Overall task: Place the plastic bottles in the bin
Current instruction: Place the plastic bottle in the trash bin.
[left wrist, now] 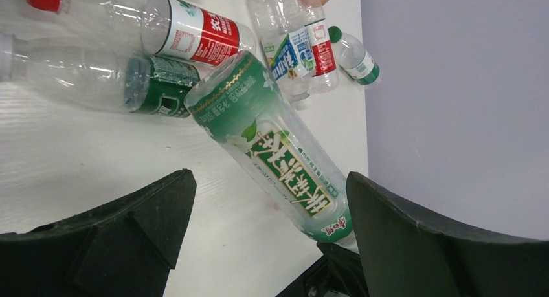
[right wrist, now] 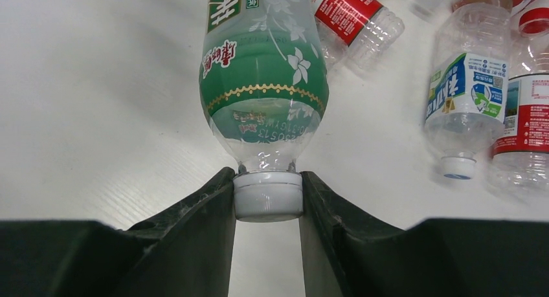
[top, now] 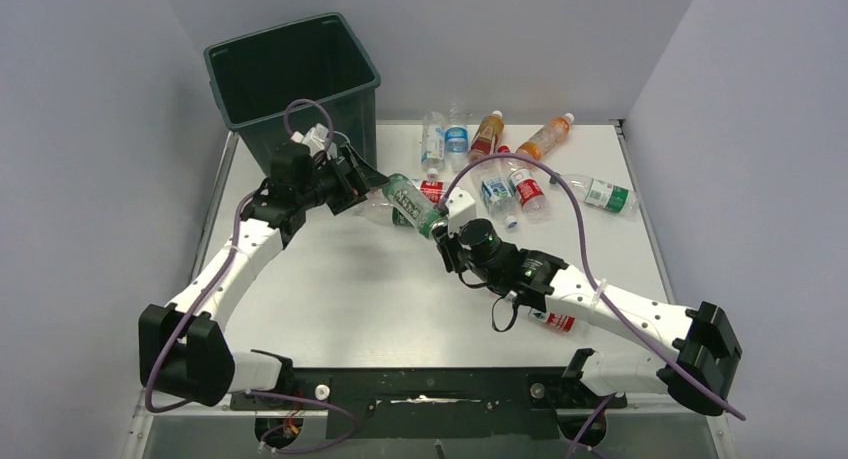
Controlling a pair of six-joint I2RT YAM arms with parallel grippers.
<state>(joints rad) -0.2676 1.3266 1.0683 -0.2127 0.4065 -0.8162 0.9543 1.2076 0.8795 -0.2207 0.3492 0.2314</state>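
My right gripper [right wrist: 268, 180] is shut on the white cap [right wrist: 268, 195] of a green-labelled plastic bottle [right wrist: 262, 83] and holds it above the table. In the top view this bottle [top: 412, 205] slants from the right gripper [top: 447, 234] up toward my left gripper [top: 365, 184]. The left gripper [left wrist: 270, 177] is open, and the bottle's base [left wrist: 324, 222] sits beyond its fingertips. The dark green bin [top: 295, 84] stands at the back left, just behind the left gripper.
Several more bottles lie at the back right, among them an orange one [top: 546, 136] and a green-capped one [top: 603, 194]. A red-labelled bottle [left wrist: 188, 32] and a dark-green-labelled one [left wrist: 129, 80] lie near the left gripper. Another bottle [top: 553, 322] lies under the right arm.
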